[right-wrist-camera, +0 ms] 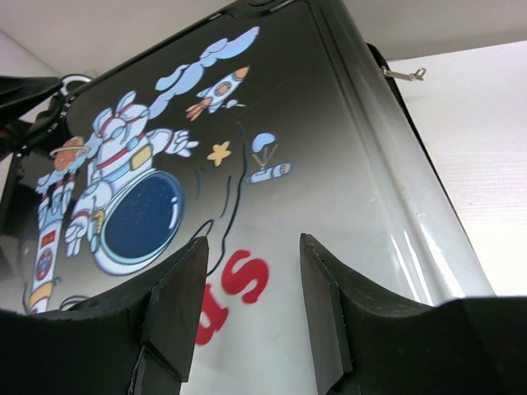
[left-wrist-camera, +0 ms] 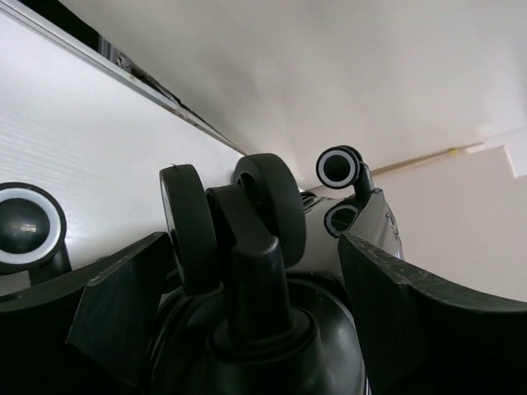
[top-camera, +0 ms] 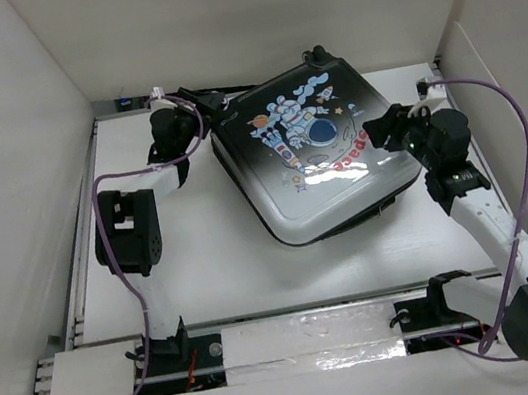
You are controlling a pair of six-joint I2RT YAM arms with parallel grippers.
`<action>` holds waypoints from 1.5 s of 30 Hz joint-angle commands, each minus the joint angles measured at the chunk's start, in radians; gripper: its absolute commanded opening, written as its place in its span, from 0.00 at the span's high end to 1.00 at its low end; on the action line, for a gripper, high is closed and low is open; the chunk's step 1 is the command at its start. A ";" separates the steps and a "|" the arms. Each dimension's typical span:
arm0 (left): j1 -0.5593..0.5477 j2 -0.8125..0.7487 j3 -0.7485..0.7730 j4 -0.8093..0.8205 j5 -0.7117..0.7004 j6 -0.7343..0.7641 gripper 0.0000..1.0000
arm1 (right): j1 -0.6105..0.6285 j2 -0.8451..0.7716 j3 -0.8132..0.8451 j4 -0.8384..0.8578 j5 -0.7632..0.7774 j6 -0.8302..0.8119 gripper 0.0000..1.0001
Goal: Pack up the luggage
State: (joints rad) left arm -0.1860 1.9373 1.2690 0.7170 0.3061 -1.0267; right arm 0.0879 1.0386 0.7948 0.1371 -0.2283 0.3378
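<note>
The luggage (top-camera: 317,148) lies flat and closed on the white table, astronaut print and red text facing up. My left gripper (top-camera: 211,105) is at its back left corner. In the left wrist view the left gripper (left-wrist-camera: 251,245) stands wide open, its fingers either side of a black twin wheel (left-wrist-camera: 263,206) and its stem, with gaps showing. My right gripper (top-camera: 374,128) hovers over the lid's right side. In the right wrist view the right gripper (right-wrist-camera: 254,243) is open with nothing between its fingers, just above the glossy shell (right-wrist-camera: 288,164) near the red letters (right-wrist-camera: 243,276).
White walls enclose the table (top-camera: 203,258) on the left, back and right. Two white-rimmed wheels (left-wrist-camera: 338,167) (left-wrist-camera: 25,222) show past the left fingers. A metal zip pull (right-wrist-camera: 403,74) hangs from the edge of the case. Purple cables (top-camera: 524,144) loop off both arms.
</note>
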 commanded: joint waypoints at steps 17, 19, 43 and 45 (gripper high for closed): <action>-0.027 -0.185 0.019 0.113 0.025 -0.088 1.00 | 0.047 -0.104 -0.043 -0.056 0.030 -0.037 0.19; -0.027 -0.207 0.038 0.082 0.031 -0.081 1.00 | 0.047 -0.101 -0.032 -0.060 0.038 -0.039 0.09; -0.036 -0.419 -0.280 0.185 0.137 -0.237 1.00 | 0.047 0.092 0.044 -0.027 0.040 -0.039 0.00; -0.046 -0.440 -0.269 0.185 0.163 -0.253 1.00 | 0.047 0.109 0.055 -0.021 0.043 -0.039 0.00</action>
State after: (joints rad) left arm -0.1925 1.6161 0.9619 0.6147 0.3107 -1.1954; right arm 0.1318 1.1152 0.8303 0.1661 -0.1837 0.3027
